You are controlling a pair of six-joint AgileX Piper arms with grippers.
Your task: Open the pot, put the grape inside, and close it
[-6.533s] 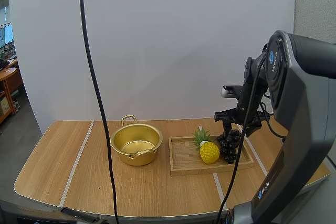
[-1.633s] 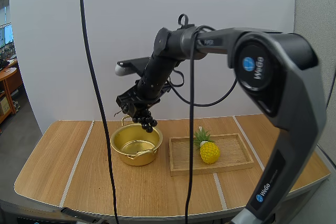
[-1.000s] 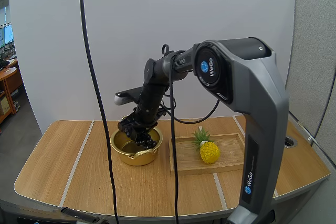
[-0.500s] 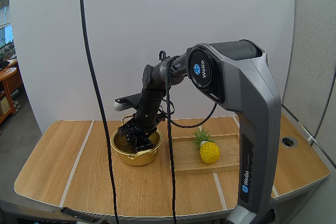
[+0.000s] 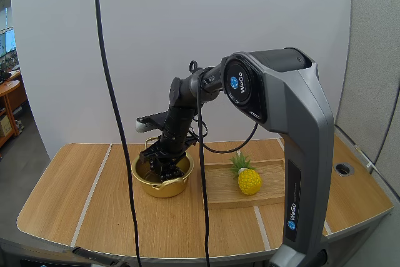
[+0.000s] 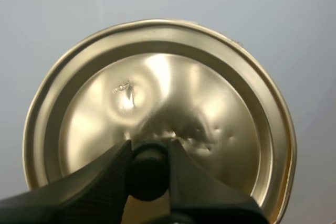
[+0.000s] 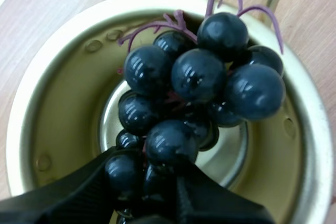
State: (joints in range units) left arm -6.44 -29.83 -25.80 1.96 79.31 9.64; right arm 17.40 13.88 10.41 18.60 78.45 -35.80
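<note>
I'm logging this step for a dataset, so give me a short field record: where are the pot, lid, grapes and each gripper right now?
pot: open, on the table, beside the wooden tray
lid: off the pot, held up in the air
left gripper: shut on the lid's knob
grapes: lowered inside the pot's rim
right gripper: shut on grapes, down in the pot
grapes touching pot floor: cannot tell
wooden tray contents: pineapple
left to do: release grapes, close pot
</note>
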